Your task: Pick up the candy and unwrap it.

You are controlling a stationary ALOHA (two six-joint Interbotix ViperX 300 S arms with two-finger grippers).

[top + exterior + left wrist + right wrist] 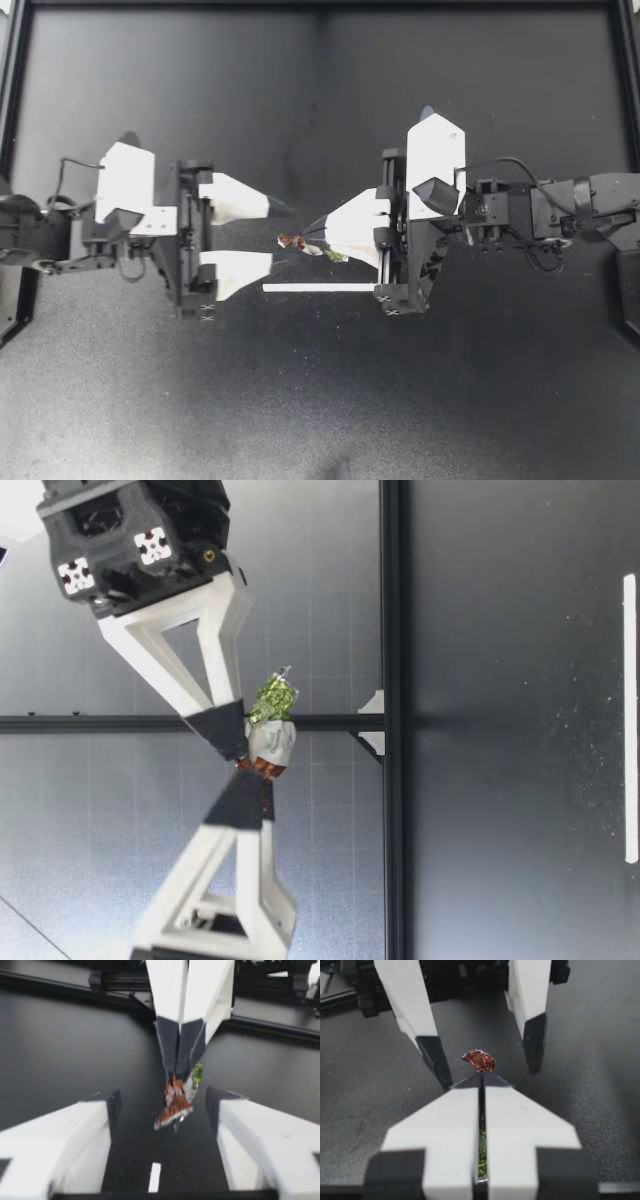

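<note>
My right gripper [308, 236] is shut on the candy [291, 241] and holds it above the table. The candy's brown twisted end sticks out past the fingertips, and the green end [336, 256] trails back beside the fingers. My left gripper [282, 236] faces it, open, its two fingertips standing either side of the brown end without touching it. The left wrist view has the candy [173, 1104] hanging from the shut right fingers [167, 1045], between my own spread fingers. In the right wrist view the brown end [479, 1060] shows just past my shut tips. Seen from table height, the candy [272, 742] is well off the surface.
A thin white strip [318, 287] lies on the dark table [320, 400] just below the two grippers. A black raised frame [320, 4] borders the table at the back and sides.
</note>
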